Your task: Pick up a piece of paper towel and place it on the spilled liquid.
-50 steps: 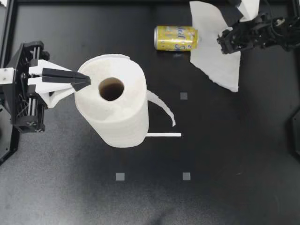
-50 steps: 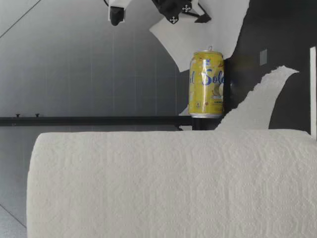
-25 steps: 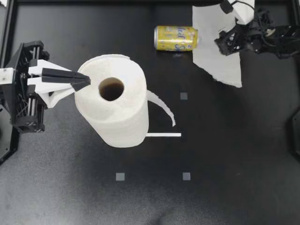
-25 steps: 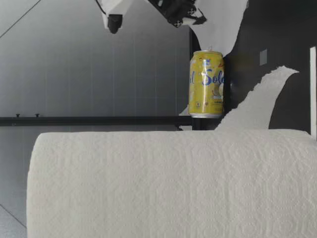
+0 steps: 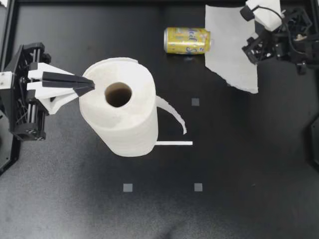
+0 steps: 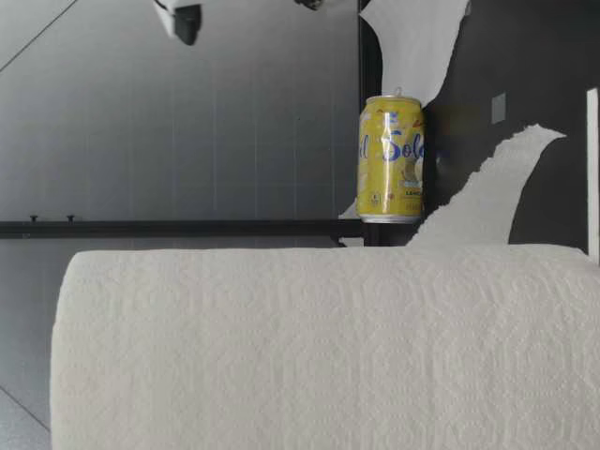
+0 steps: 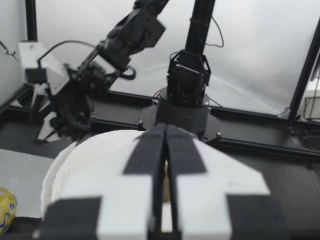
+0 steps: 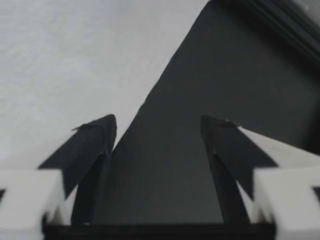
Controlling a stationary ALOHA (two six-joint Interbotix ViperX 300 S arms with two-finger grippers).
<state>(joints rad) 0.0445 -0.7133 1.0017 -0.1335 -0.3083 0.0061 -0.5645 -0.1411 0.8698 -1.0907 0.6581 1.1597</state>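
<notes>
Top view: the left pincer is level above the table, clenched, with its tips at the rim of the paper towel roll. In the left wrist view the two fingers lie pressed together along their length, pointing at the top of the roll. Whether a layer of towel is pinched between them cannot be told.

The roll stands upright, left of the table's middle. A loose tail curls from its side onto the table, and a white strip lies flat just beside its base.

A yellow can lies on its side near the far edge. The torn paper towel sheet lies flat on the table just beside the can's end, touching or nearly touching it.

The right pincer hangs over the sheet's outer edge. In the right wrist view its fingers are spread wide and released. Bare table shows between them, and the sheet's edge lies under one finger, not gripped.

Low view: the roll fills the foreground, with the can and sheet beyond it.
</notes>
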